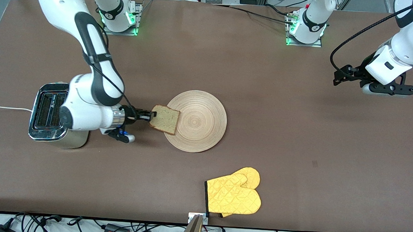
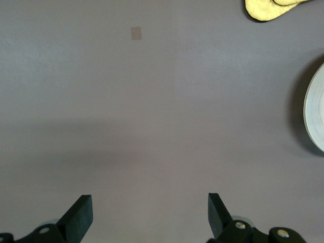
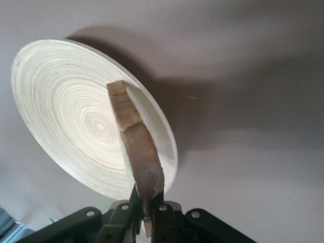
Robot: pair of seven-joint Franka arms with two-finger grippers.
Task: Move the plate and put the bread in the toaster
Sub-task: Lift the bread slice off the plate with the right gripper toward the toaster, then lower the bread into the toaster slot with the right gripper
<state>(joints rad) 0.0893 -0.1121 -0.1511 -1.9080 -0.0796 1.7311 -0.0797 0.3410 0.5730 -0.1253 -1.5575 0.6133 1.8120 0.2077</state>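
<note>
The round light-wood plate [image 1: 196, 121] lies mid-table; it also shows in the right wrist view [image 3: 66, 116] and at the edge of the left wrist view [image 2: 316, 114]. My right gripper [image 1: 150, 116] is shut on the bread [image 1: 164, 119], a brown-crusted slice held by one edge over the plate's rim on the side toward the toaster; the right wrist view shows the bread [image 3: 136, 147] edge-on between the jaws of my right gripper [image 3: 150, 205]. The silver toaster [image 1: 50, 114] stands toward the right arm's end, partly hidden by the arm. My left gripper [image 2: 149, 215] is open and empty, raised over bare table at the left arm's end [image 1: 385, 88].
A yellow oven mitt [image 1: 233, 195] lies near the table's front edge, nearer the front camera than the plate; its tip shows in the left wrist view [image 2: 271, 7]. The toaster's white cord [image 1: 4, 108] runs off the table's end.
</note>
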